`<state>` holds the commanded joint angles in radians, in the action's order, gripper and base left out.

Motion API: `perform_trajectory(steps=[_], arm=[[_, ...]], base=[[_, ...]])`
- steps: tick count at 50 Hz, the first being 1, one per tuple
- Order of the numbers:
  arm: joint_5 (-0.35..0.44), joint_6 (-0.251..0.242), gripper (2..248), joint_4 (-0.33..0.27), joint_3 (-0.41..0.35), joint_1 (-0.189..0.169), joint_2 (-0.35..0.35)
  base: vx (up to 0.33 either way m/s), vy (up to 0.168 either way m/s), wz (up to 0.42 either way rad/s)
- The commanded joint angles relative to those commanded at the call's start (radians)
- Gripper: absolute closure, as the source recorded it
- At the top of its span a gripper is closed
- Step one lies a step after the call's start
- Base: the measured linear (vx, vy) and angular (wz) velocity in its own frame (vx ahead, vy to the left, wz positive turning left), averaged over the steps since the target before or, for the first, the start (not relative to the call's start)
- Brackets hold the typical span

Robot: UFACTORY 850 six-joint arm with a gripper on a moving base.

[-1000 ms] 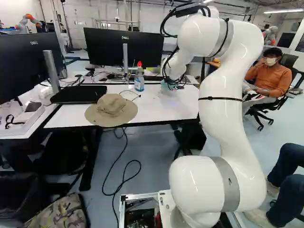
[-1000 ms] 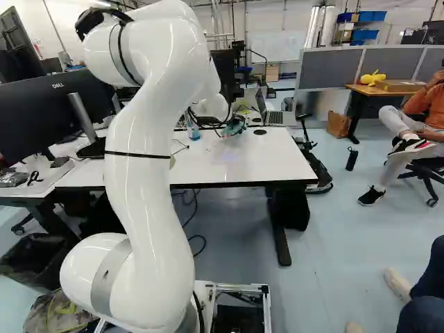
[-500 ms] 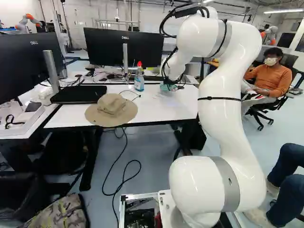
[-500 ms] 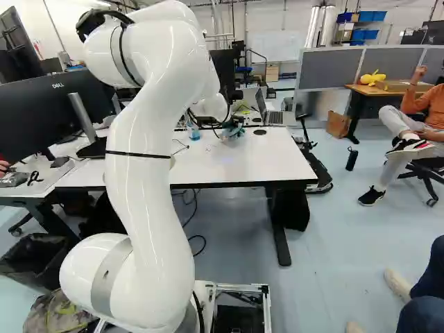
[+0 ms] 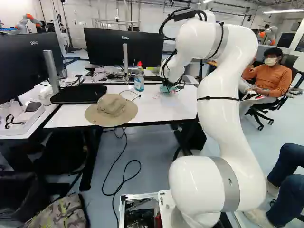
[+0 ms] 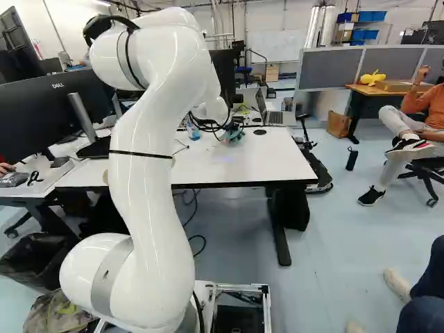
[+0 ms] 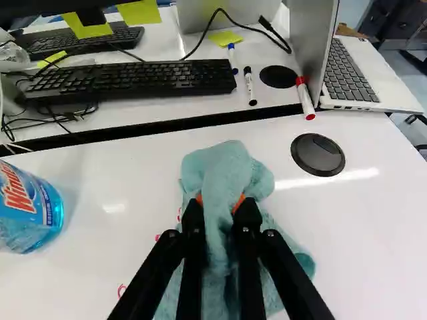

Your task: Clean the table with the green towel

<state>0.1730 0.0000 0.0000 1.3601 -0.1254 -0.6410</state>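
The gripper [image 7: 219,201] is clamped on the green towel [image 7: 223,163], bunched on the bench [image 7: 360,233], its ridge running twelve to six o'clock, twelve being straight ahead. Red marks [image 7: 121,290] lie around eight o'clock; the next wipe should probably head there.

I count three markers ahead of my jaws — one blue-capped marker [image 7: 232,59], one black-capped marker [image 7: 249,87], one red-capped marker [image 7: 306,100]. Also ahead are two separate keyboards, one near [image 7: 133,79] and one farther [image 7: 80,41], and two black discs, one near [image 7: 317,155] and one farther [image 7: 278,77]. Beside my jaws — one bottle [image 7: 30,213].
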Motion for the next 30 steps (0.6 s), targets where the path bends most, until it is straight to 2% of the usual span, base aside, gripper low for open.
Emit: perform_trajectory(steps=[17, 30], arm=[[-0.003, 0.000, 198, 0.000, 0.000, 0.000, 0.000], [-0.036, 0.000, 198, 0.000, 0.000, 0.000, 0.000]], base=[[0.000, 0.000, 0.000], [0.000, 0.000, 0.000]])
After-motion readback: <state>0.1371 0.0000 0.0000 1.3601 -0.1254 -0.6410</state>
